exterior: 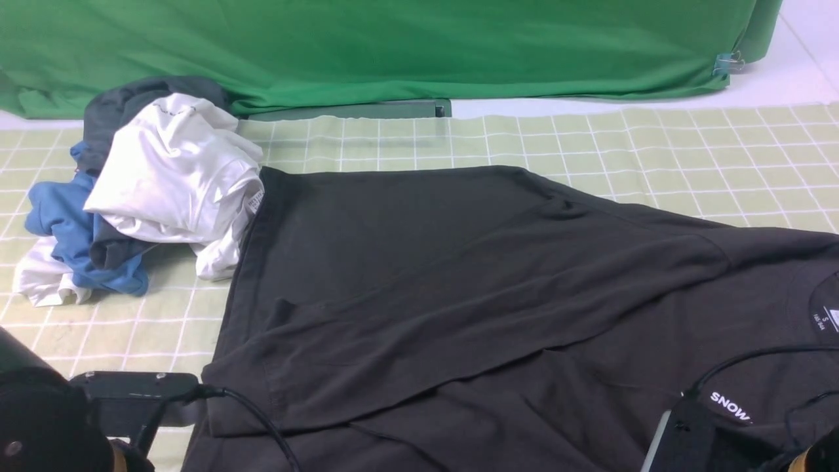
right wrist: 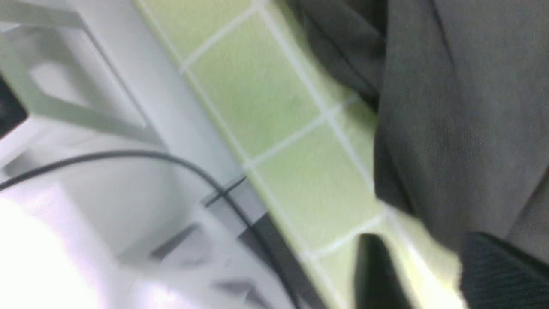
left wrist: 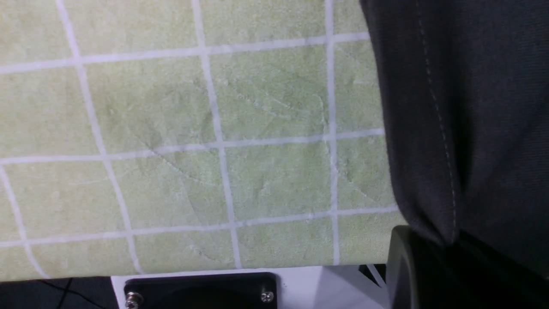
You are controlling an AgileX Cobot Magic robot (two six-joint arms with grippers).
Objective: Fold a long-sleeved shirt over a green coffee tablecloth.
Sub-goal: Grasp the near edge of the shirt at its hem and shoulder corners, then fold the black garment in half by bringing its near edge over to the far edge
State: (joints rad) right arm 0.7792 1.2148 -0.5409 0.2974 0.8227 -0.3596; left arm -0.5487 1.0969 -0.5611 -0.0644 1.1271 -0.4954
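Black cloth is pinched in our left end effector (left wrist: 441,257): the hem (left wrist: 433,128) of the long-sleeved shirt (exterior: 393,223). Our right end effector (right wrist: 429,266) is wide, holding nothing. The shirt lies on the green coffee tablecloth (exterior: 655,151), one sleeve (exterior: 459,308) across it; we think big folds are left.

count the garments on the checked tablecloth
4: black long-sleeved shirt spread centrally; white garment, blue garment and dark grey garment heaped left of it; more may be hidden.

White "SNOW" on the long-sleeved shirt (exterior: 459,275), its neck label (exterior: 827,320) unreadable
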